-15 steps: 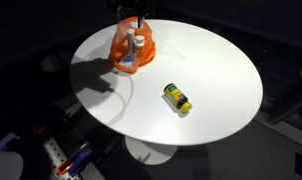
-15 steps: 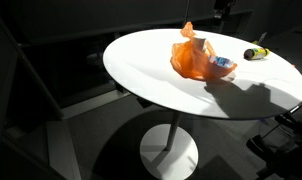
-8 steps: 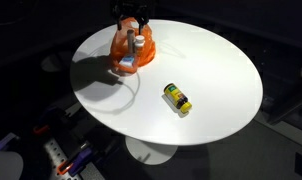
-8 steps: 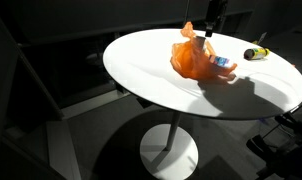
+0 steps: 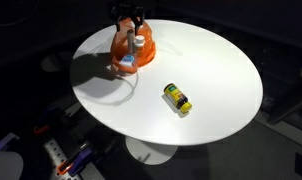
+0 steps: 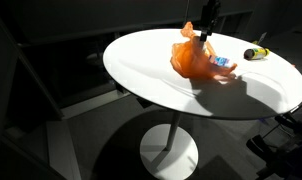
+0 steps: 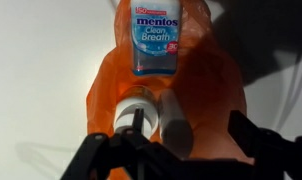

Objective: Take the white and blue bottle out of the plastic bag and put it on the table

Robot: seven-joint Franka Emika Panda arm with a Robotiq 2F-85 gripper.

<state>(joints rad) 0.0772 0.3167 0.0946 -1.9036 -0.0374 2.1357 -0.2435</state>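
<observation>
An orange plastic bag (image 5: 123,48) lies on the round white table (image 5: 216,65) and shows in both exterior views (image 6: 189,58). The white and blue Mentos bottle (image 7: 154,38) lies at the bag's open end, partly sticking out (image 5: 125,67) (image 6: 222,62). Two white containers (image 7: 138,110) sit inside the bag next to it. My gripper (image 7: 191,135) is open and empty, just above the bag's far end (image 5: 130,20) (image 6: 205,28). Its fingers straddle the white containers and the bag's body.
A yellow and black bottle (image 5: 177,98) lies on its side near the table's middle, apart from the bag (image 6: 255,53). The table edge curves close behind the bag. Dark floor with cables and tools surrounds the table.
My gripper has come down closer to the top of the orange bag. The bag and the bottles have not moved.
</observation>
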